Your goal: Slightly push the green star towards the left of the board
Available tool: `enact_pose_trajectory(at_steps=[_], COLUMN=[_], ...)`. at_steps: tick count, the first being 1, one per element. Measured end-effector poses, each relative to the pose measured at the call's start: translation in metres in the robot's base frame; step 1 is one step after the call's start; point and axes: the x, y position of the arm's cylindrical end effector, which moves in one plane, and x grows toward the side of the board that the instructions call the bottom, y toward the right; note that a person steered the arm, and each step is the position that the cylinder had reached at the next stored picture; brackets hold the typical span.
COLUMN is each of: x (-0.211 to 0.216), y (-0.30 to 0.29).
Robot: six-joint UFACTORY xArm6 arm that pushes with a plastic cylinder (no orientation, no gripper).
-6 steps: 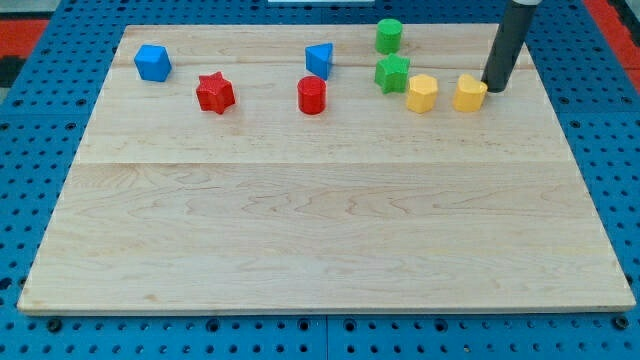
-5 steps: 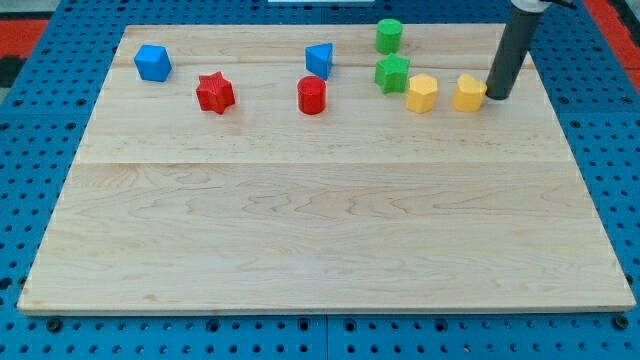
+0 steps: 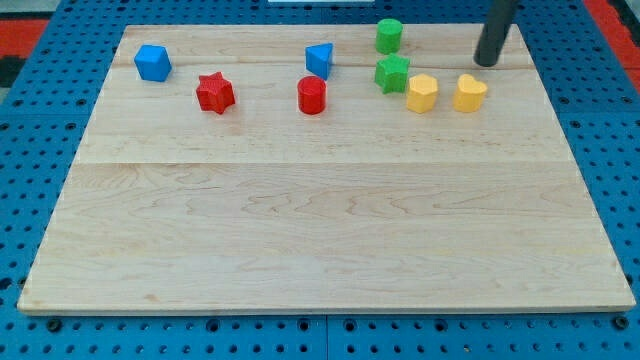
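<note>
The green star [image 3: 392,73] lies near the view's top, right of centre, touching a yellow hexagon block [image 3: 422,93] at its lower right. My tip [image 3: 486,63] is at the view's top right, well to the right of the green star and just above a second yellow block [image 3: 469,92], apart from it. A green cylinder [image 3: 388,36] stands just above the star.
A blue block [image 3: 319,59] and a red cylinder [image 3: 312,95] lie left of the star. A red star [image 3: 214,92] and a blue cube [image 3: 152,62] sit farther left. The wooden board [image 3: 320,220] rests on a blue pegboard.
My tip has moved up and slightly left, away from the right side of the right yellow block. No block has visibly moved.
</note>
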Motion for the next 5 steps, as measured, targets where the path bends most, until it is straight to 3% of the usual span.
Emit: enact_pose_trajectory(at_steps=[5], x=[0.028], y=[-0.111])
